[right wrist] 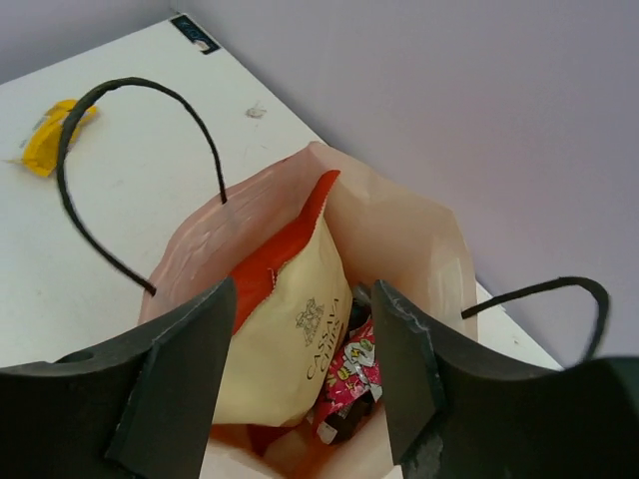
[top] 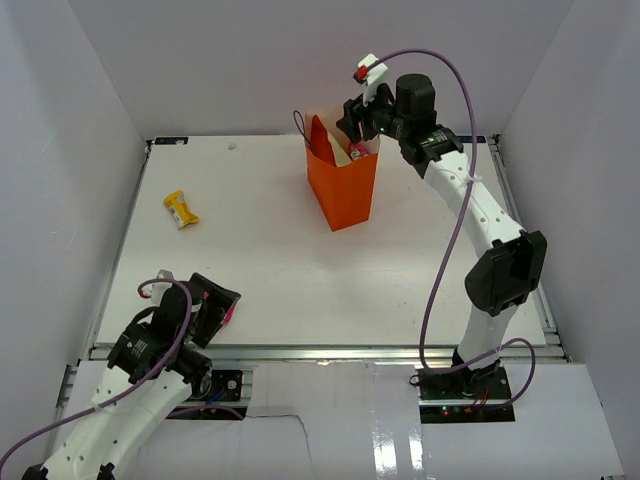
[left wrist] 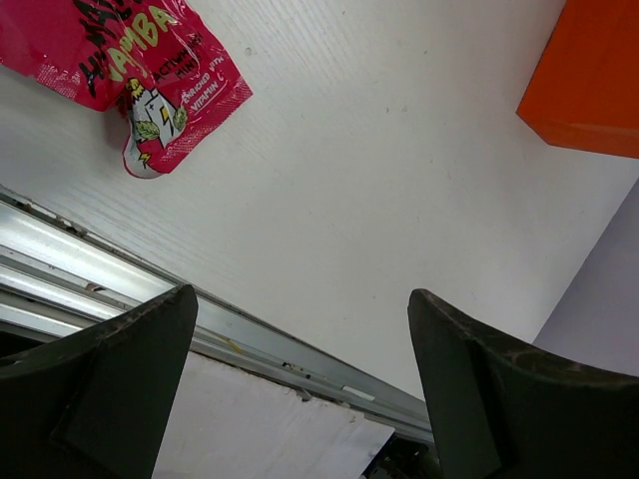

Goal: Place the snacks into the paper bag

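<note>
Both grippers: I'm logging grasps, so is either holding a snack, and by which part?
Neither holds anything. The right gripper is open over the paper bag; the left gripper is open, fingers clear of the pink packet.

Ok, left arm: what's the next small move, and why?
Probably slide the left gripper toward the pink Jamba packet to centre it before closing: the jaws stand open and empty, and the packet lies flat on the table, off toward the wrist view's upper-left corner.
</note>
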